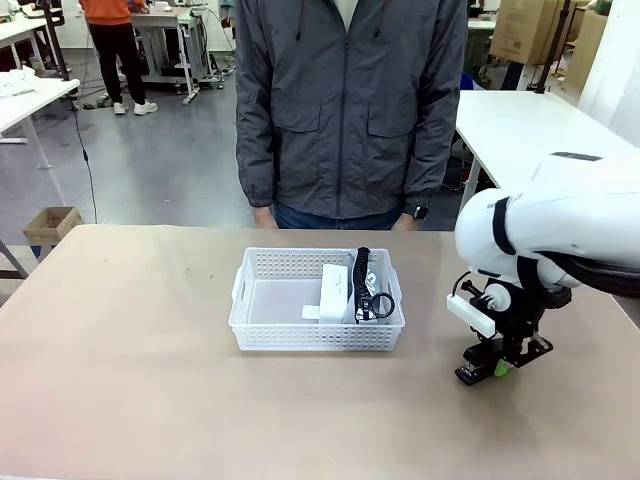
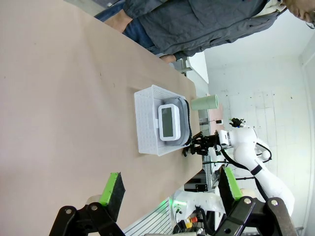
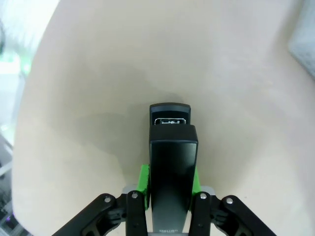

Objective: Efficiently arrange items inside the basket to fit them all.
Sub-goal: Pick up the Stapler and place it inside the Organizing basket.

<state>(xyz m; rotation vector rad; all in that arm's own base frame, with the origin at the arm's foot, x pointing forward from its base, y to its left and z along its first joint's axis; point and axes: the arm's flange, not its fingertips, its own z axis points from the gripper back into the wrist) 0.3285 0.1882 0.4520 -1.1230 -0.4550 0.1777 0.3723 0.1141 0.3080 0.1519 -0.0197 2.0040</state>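
A tan bench (image 1: 120,340) fills the near half of the front view, and beyond it lies a smooth grey floor (image 1: 170,160). At ten o'clock stands a white table (image 1: 30,100). A small open cardboard box (image 1: 52,225) sits on the floor at nine o'clock, near the bench's far corner. Another white table (image 1: 520,125) stands at two o'clock, with brown cartons (image 1: 525,30) behind it at one o'clock. Toward eleven o'clock a metal-framed workstation (image 1: 165,40) stands beside a person in an orange top (image 1: 112,30). The light is even and soft. In the left wrist view, a white wall (image 2: 275,93) with faint grid lines shows at three o'clock.
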